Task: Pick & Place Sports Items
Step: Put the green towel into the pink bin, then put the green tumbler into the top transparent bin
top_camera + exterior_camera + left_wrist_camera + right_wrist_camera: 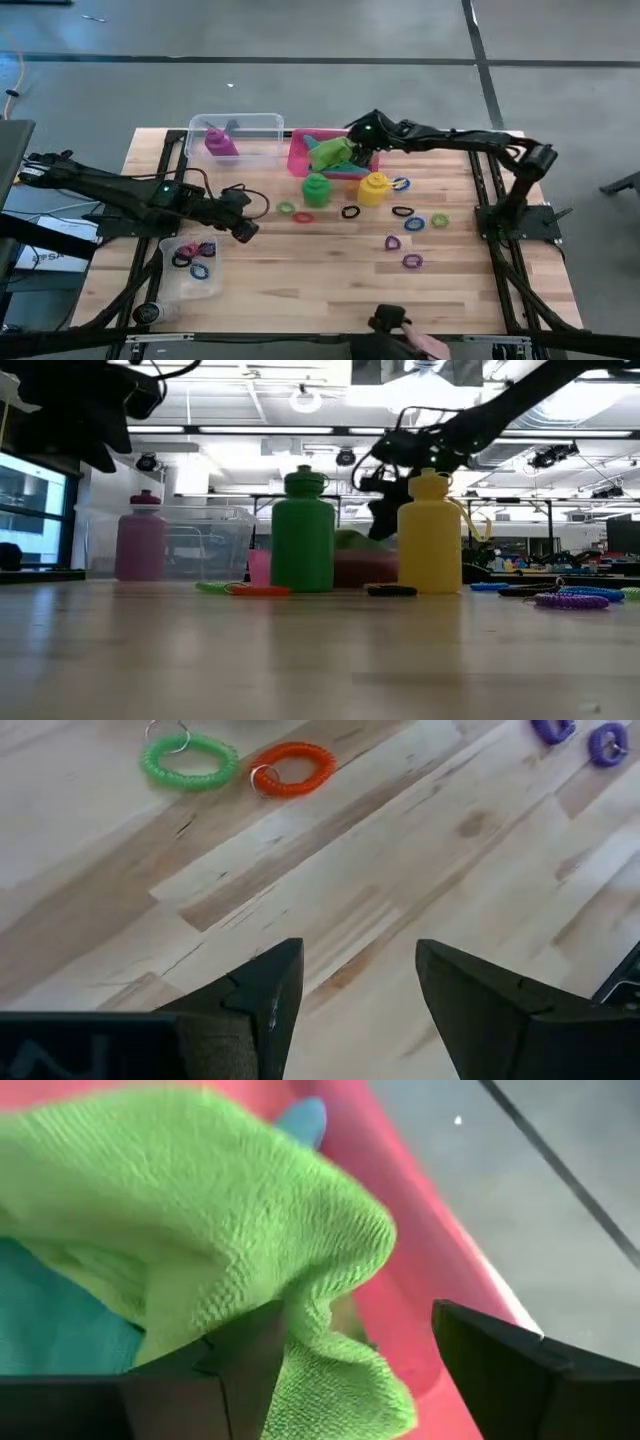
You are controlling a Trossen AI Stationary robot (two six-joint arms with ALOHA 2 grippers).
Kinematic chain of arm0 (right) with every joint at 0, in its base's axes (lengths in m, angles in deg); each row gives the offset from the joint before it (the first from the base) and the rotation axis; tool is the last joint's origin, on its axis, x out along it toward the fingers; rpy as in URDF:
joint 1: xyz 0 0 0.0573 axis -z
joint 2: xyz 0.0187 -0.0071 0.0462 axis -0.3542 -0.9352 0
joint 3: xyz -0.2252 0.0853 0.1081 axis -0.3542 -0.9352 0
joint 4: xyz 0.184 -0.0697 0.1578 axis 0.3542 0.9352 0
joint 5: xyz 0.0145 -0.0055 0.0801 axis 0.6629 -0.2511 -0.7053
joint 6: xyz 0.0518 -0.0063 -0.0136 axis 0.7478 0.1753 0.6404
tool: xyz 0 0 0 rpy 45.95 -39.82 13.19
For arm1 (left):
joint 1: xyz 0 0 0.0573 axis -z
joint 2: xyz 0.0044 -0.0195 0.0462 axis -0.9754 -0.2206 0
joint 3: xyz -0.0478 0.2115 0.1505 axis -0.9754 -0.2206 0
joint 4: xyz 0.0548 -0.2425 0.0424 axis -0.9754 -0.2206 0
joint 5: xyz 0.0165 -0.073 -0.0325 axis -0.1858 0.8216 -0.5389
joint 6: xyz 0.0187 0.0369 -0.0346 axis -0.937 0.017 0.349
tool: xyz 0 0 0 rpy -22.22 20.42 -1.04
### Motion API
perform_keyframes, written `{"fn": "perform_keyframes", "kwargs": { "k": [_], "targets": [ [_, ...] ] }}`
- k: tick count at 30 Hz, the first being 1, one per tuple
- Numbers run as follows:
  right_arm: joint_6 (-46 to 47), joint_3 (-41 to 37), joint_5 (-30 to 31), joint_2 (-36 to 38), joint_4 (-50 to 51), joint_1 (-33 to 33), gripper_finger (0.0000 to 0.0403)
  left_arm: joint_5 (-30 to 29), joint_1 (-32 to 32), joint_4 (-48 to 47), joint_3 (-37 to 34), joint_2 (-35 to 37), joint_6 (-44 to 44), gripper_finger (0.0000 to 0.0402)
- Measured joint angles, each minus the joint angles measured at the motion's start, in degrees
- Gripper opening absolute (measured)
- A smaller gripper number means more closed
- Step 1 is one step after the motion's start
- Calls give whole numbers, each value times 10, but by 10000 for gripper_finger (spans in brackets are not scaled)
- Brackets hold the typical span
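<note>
A green cloth lies bunched on a teal cloth in the pink tray. My right gripper is open just over the tray, and the green cloth lies in front of its fingers. My left gripper is open and empty over bare table, near a green ring and an orange ring. A green bottle and a yellow bottle stand upright on the table. A purple bottle stands in a clear tub. My right gripper comes at the green cloth slanting down from the table's right side. The cloth's bulged fold lies right against one finger; I cannot tell whether they touch. The cloth rests on the teal cloth in the tray.
Several coloured rings lie loose right of the bottles, among them a black one and a purple one. A second clear tub with rings sits at the near left. Bare table lies along the near edge.
</note>
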Motion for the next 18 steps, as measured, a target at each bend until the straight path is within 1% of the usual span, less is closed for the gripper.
{"fn": "perform_keyframes", "kwargs": {
  "k": [7, 18],
  "targets": [
    [0, 0, -2, 54, 0, -3, 201, 0, 0, 0, 0, 0, -32, 158],
    [7, 0, -2, 146, 0, -17, 201, 0, 0, 0, 0, 0, -40, 158]
  ]
}}
